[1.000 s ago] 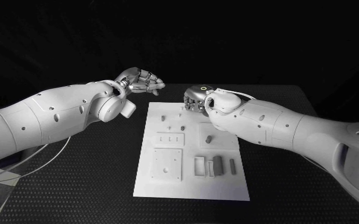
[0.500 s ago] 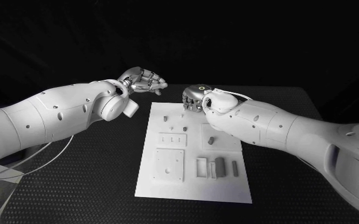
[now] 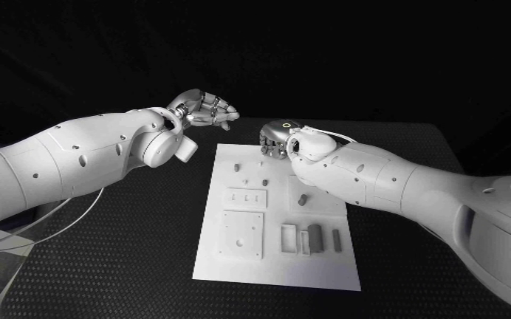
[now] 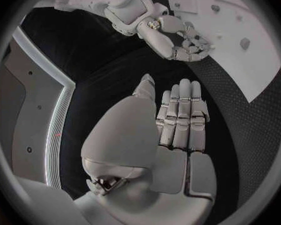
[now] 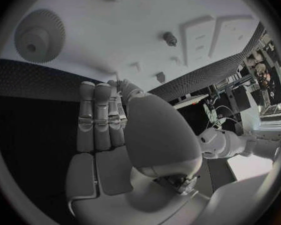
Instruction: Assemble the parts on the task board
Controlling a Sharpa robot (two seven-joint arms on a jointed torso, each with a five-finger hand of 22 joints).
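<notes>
Both hands were held at the far end of the white board (image 3: 320,263), only the left one empty.

The left hand (image 3: 205,109) was raised beyond the board's far left corner, fingers extended side by side, nothing gripped. The right hand (image 3: 277,139) was poised over the far edge, fingers bent and pinching a small part. Small grey parts (image 3: 313,232) were seen lying and standing on the board, which was laid mid-table (image 3: 128,260).

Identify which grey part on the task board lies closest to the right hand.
The small grey part at the board's far edge, just beside the right hand. The other loose parts sit further down the task board, toward the robot.
</notes>
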